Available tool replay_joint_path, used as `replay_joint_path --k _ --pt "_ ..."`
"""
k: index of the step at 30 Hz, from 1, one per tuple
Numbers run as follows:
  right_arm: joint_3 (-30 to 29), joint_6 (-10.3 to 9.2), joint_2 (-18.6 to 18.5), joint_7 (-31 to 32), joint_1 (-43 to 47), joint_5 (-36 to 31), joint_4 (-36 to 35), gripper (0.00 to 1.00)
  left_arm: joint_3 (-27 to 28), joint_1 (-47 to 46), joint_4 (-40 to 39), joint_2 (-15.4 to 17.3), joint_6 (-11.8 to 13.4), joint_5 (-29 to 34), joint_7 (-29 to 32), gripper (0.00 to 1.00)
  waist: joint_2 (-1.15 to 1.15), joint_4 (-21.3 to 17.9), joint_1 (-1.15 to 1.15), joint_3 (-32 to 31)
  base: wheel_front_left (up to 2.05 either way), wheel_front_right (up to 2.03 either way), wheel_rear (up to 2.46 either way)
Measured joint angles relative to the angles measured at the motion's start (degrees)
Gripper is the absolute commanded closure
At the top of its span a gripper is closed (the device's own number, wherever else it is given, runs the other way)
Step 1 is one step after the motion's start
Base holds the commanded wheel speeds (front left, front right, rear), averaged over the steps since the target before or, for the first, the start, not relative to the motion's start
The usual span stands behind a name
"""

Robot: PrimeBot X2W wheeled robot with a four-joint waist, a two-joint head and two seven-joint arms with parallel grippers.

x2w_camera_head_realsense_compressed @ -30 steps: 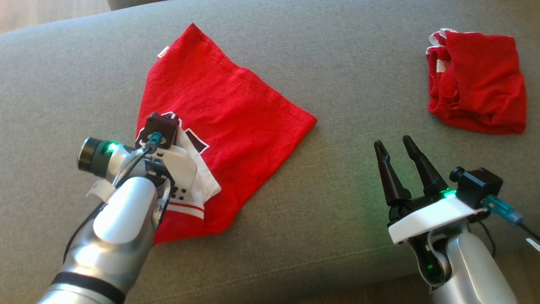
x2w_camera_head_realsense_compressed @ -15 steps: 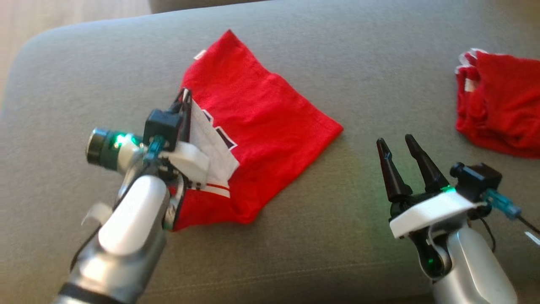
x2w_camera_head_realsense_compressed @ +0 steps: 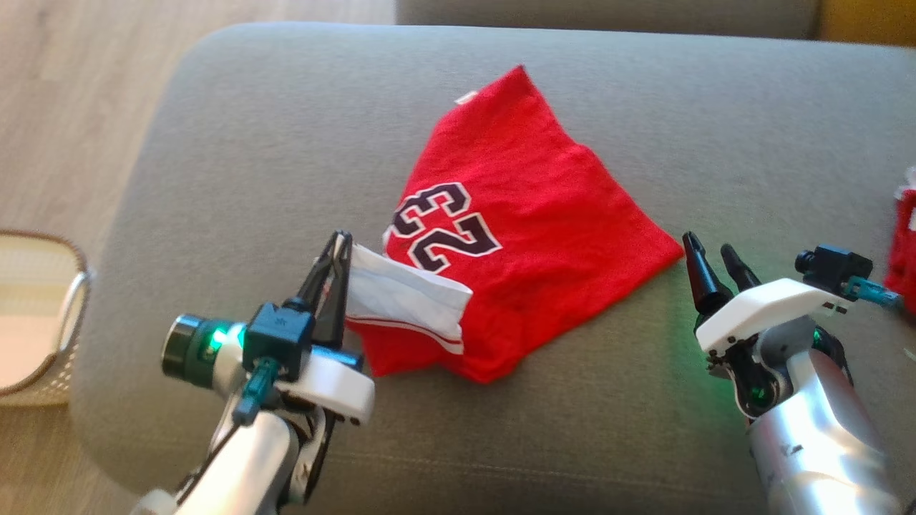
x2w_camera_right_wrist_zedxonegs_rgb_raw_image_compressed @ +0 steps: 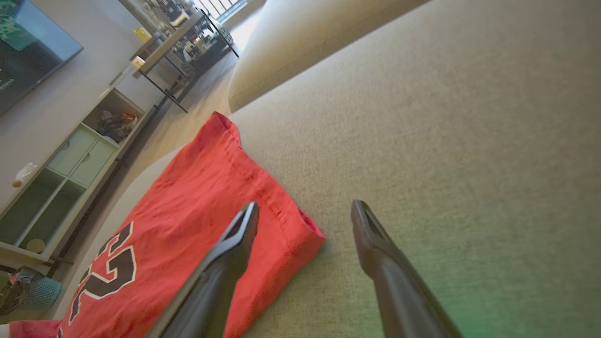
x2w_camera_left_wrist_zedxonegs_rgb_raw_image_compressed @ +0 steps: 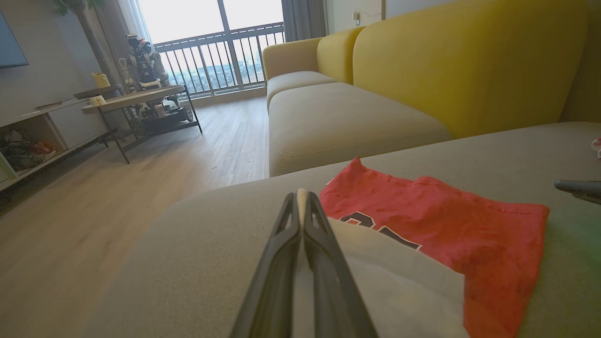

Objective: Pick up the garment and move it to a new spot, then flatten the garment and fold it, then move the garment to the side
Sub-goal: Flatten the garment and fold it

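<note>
The robot's left claw (x2w_camera_head_realsense_compressed: 338, 243) is clamped tight on the white-banded edge (x2w_camera_head_realsense_compressed: 408, 300) of a red garment (x2w_camera_head_realsense_compressed: 544, 214), fingers pressed together with pale cloth pinched between them. The garment lies near the middle of a grey sofa cushion (x2w_camera_head_realsense_compressed: 272, 143), and its pinched edge is drawn out toward the cushion's left end. The right claw (x2w_camera_head_realsense_compressed: 708, 245) stands wide apart and holds nothing, just beside the garment's right-hand corner. In the right wrist view one of its fingers crosses over that corner, but whether it touches cloth or cushion cannot be told.

Counted: two claws, one basket and two red pieces of clothing. The first is the folded garment, with a dark, white-outlined two-digit number on its top layer. The second red piece (x2w_camera_head_realsense_compressed: 903, 250) is cut off at the right edge of the head view, with only a sliver showing. The woven basket (x2w_camera_head_realsense_compressed: 43, 307) on the wooden floor (x2w_camera_head_realsense_compressed: 64, 107) is likewise cut by the left edge. The garment's near left corner shows just right of the left arm's wrist.
</note>
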Motion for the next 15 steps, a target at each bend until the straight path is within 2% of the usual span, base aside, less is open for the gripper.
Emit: replay_joint_path --k 3,7,14,15 --pt "-1.7 0.0 0.0 0.6 -2.7 -0.2 6.4 0.0 -0.9 1.5 -2.0 0.3 0.2 0.0 0.2 1.0 0.0 2.2 0.0 -0.3 0.0 0.0 0.0" --pt "-3.4 0.0 0.0 -0.1 -4.5 -5.2 13.0 0.0 -1.4 2.3 -3.7 0.3 0.7 0.0 0.6 1.0 0.0 4.5 0.0 -0.4 0.0 0.0 0.0" --pt "-4.4 0.0 -0.1 -2.9 -7.8 -8.0 19.8 0.0 -2.0 3.4 -4.4 0.2 1.2 0.0 0.6 1.0 0.0 6.5 0.0 -0.7 0.0 0.0 0.0" --pt "-4.2 0.0 -0.1 -3.0 -8.2 -7.9 20.6 0.74 -2.0 3.6 -4.4 0.2 1.2 -0.1 0.6 1.0 0.0 6.6 0.0 -0.7 0.0 0.0 0.0"
